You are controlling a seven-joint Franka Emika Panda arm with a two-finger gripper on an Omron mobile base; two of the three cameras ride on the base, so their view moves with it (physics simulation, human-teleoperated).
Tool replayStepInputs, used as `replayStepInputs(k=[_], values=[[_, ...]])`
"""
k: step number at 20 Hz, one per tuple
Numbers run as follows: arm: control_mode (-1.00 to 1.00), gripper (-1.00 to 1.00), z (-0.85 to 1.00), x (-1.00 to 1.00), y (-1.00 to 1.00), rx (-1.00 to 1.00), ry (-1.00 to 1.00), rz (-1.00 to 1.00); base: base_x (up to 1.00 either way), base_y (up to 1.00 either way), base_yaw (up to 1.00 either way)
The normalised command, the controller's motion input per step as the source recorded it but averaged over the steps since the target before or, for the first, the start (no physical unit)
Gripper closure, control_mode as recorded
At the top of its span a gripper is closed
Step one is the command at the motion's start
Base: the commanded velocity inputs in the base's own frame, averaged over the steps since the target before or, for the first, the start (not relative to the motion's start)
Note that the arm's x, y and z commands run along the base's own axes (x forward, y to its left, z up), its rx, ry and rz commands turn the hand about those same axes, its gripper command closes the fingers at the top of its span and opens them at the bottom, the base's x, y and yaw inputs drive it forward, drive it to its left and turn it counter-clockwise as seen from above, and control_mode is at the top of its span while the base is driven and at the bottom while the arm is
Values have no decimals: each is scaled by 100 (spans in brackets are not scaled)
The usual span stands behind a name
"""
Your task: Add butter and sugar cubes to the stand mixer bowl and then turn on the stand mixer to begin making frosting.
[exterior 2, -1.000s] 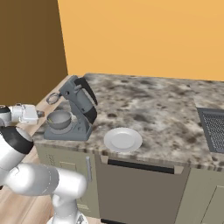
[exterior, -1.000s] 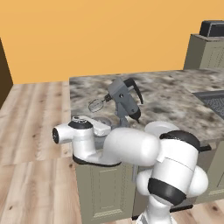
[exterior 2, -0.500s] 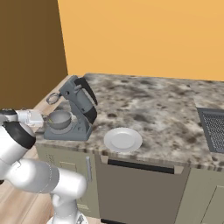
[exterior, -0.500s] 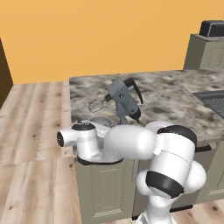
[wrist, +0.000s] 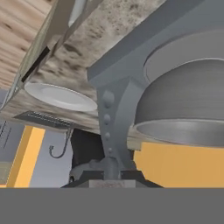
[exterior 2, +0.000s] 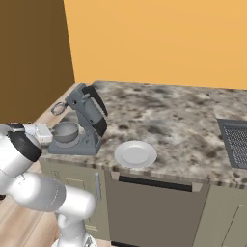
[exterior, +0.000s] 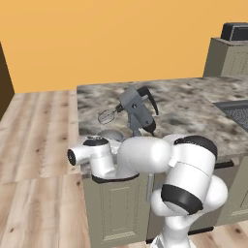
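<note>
One gripper [exterior 2: 42,133], jaws pressed together and holding nothing, sits beside the mixer [exterior 2: 83,123] base at the counter [exterior 2: 169,116] edge. Its bowl [exterior 2: 65,131] lies just beyond the jaws.

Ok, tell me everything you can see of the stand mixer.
The stand mixer is grey with black trim and looks like painted metal. Its flat rectangular base sits on the speckled stone counter, near the counter's left end and front edge. The head is tilted up and back, so the wire whisk hangs in the air, clear of the bowl. The grey metallic stand mixer bowl sits on the base beneath it. A white plate lies apart on the counter beside it.
</note>
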Motion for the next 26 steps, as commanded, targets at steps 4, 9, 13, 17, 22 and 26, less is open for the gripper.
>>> replayStepInputs(k=[4,9,13,17,22,26], values=[[-100,100,-6,28,0,4,1,7,0,0,0],[-100,100,-10,24,0,4,4,8,0,0,0],[-100,100,-16,12,0,3,6,8,0,0,0],[-100,100,-18,21,5,1,5,8,0,0,0],[-100,100,-16,29,8,0,4,8,0,0,0],[-100,100,-21,13,12,0,3,9,0,0,0]])
